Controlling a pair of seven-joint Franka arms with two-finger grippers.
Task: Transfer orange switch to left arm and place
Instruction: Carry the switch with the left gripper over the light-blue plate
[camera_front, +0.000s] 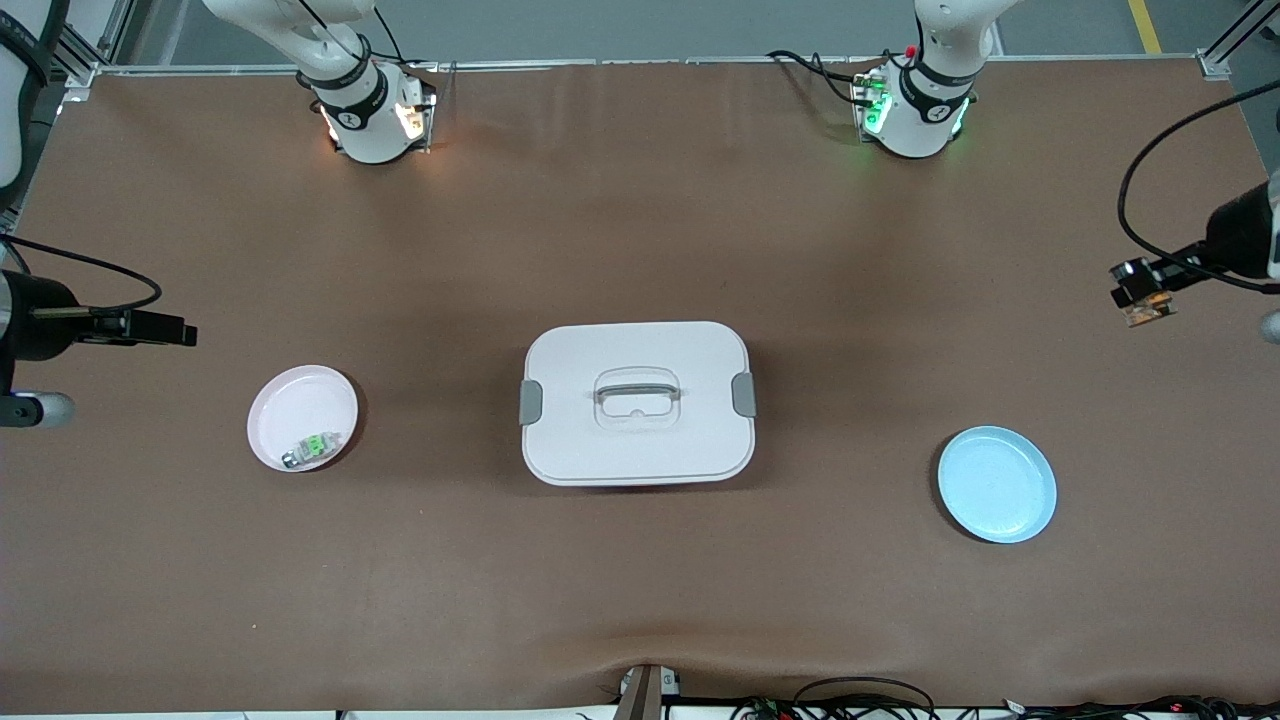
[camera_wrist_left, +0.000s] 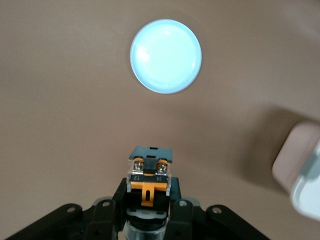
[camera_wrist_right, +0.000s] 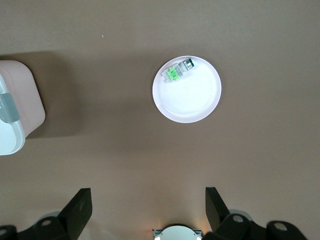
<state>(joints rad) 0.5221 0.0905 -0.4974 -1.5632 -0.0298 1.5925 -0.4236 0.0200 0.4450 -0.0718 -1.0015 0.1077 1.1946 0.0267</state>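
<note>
The orange switch (camera_wrist_left: 149, 180) is a small black-and-orange part with a clear terminal block, and my left gripper (camera_wrist_left: 149, 194) is shut on it. In the front view this gripper (camera_front: 1140, 292) hangs with the switch (camera_front: 1150, 312) over bare table at the left arm's end. My right gripper (camera_front: 186, 333) hovers over the table at the right arm's end, and its fingers (camera_wrist_right: 79, 209) stand open with nothing between them. The white box (camera_front: 637, 402), with grey side clips and a lid handle, sits in the middle of the table between the two grippers.
A light-blue plate (camera_front: 997, 484) (camera_wrist_left: 166, 56) lies toward the left arm's end, nearer the front camera than the box. Toward the right arm's end, a pink plate (camera_front: 302, 417) (camera_wrist_right: 186, 89) holds a small clear component with a green part (camera_wrist_right: 176, 71). Cables run along the table's front edge.
</note>
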